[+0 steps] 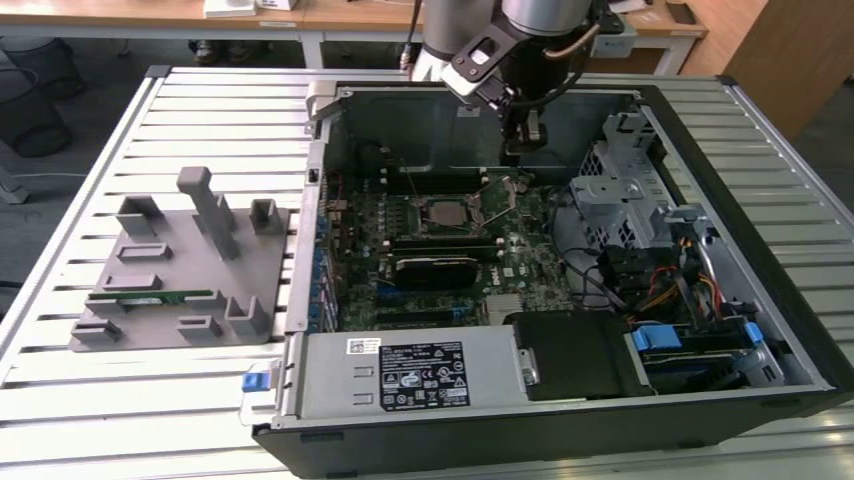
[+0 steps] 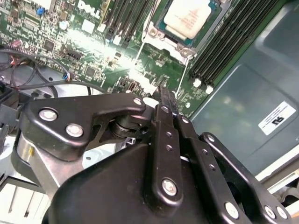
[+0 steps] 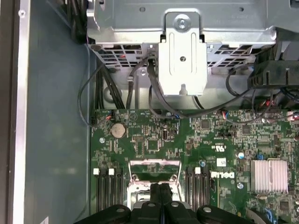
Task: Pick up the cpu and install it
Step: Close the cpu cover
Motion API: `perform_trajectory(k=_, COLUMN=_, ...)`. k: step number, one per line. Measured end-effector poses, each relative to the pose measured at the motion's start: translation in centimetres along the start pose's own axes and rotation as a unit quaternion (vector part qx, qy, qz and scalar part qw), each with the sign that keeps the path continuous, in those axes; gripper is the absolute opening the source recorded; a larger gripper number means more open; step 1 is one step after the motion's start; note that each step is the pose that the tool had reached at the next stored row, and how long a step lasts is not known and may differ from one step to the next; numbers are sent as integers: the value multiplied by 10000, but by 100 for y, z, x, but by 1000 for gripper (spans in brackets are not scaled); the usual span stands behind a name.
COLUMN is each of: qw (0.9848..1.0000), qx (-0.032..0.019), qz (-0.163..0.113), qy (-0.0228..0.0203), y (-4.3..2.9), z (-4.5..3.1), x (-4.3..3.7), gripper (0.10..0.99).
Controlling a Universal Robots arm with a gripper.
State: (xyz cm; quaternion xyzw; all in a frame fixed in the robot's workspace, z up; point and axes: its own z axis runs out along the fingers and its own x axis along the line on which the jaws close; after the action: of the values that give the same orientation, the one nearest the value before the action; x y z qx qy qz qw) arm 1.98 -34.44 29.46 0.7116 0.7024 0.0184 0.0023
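Case [image 1: 427,125]: lies open on the bench [image 1: 187,110], with the socket [image 2: 156,35] inside it.
Tool [image 2: 166,100]: mine, fingers together and gripping nothing, hovering just beside the socket.
Cpu [image 2: 189,17]: lies in the socket, apparently unclamped.
Risk: I judge that a careless dip could snag the lever wire [image 2: 185,77] beside the socket, or shift the cpu and bend pins.
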Motion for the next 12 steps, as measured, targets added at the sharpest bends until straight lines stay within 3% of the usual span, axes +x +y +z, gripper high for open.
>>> perform_trajectory(k=3, qw=10000, qx=0, qz=-1, qy=1, y=47, z=18, x=5, gripper=106)
perform_trajectory(k=12, qw=10000, qx=2, qz=-57, qy=1, y=71, z=103, x=2, gripper=106)
